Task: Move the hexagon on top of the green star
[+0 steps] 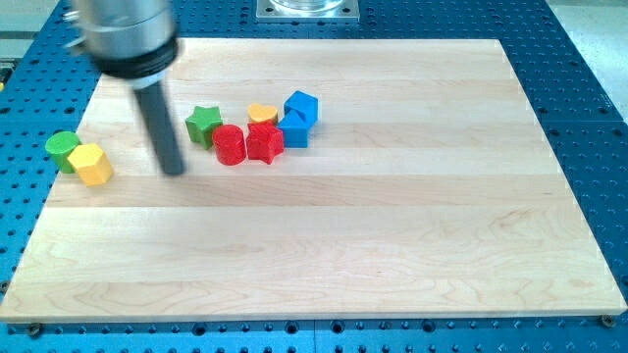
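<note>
A pale wooden board (392, 226) is lying on a blue perforated bench (589, 98), carrying every block in its upper left part. A green cylinder (63, 150) and a yellow hexagon (93, 164) are sitting touching near the view's left edge. Further right, a green star (204, 124), red cylinder (230, 144), red star-like block (264, 141), yellow block (262, 114) and two blue blocks (298, 116) are clustering together.

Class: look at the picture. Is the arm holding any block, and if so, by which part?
Nothing is held. My tip is moving low over the board, apart from the yellow hexagon and the green star, touching neither.
</note>
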Robot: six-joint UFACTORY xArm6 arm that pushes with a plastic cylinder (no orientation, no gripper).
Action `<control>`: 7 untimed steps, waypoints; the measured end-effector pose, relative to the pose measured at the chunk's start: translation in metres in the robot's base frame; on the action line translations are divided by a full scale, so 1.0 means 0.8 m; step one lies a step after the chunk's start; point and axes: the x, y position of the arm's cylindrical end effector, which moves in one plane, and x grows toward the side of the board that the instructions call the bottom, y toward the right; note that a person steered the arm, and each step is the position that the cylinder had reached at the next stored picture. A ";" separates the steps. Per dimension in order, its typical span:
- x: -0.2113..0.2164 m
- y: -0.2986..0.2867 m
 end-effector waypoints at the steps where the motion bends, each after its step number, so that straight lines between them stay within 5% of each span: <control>1: 0.066 -0.084; 2: 0.006 -0.117; 3: -0.059 -0.076; 5: 0.002 -0.085; 6: -0.032 -0.014; 7: -0.119 0.047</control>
